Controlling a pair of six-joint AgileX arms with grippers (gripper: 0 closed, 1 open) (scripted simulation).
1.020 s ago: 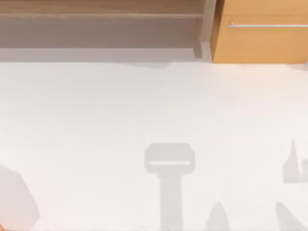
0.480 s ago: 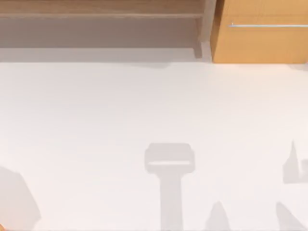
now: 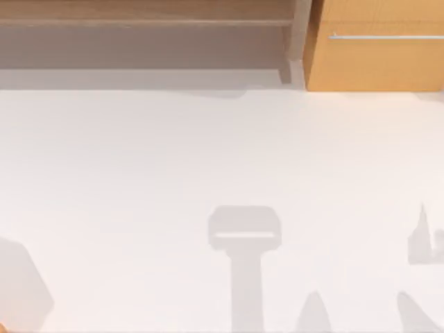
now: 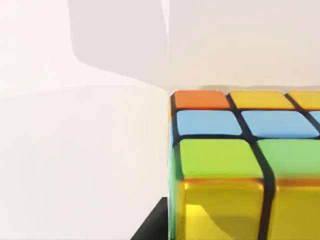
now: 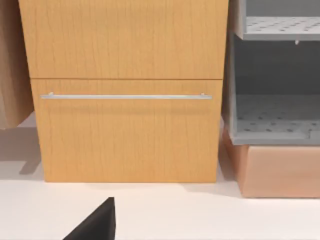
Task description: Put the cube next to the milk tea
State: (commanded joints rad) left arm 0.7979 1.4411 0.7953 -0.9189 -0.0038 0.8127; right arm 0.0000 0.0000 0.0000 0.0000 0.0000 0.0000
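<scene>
so you're not far in, as far as these views go: the cube [image 4: 235,165] sits right up against the left wrist camera, orange, yellow, blue and green tiles with black lines between them, and there's no milk tea anywhere near it. my read is the whole carry and the set-down are still ahead of you

the left gripper: a dark sliver [image 4: 150,225] pokes in just beside the cube's lower edge, probably a fingertip, but you can't tell if the fingers have closed on the cube or just sit around it, or how wide they are

from above, the white table [image 3: 139,152] carries only shadows, with a wooden drawer cabinet [image 3: 378,55] along the back at the right. the right wrist camera faces that cabinet, a dark tip [image 5: 97,222] low in front, fingers unreadable
</scene>
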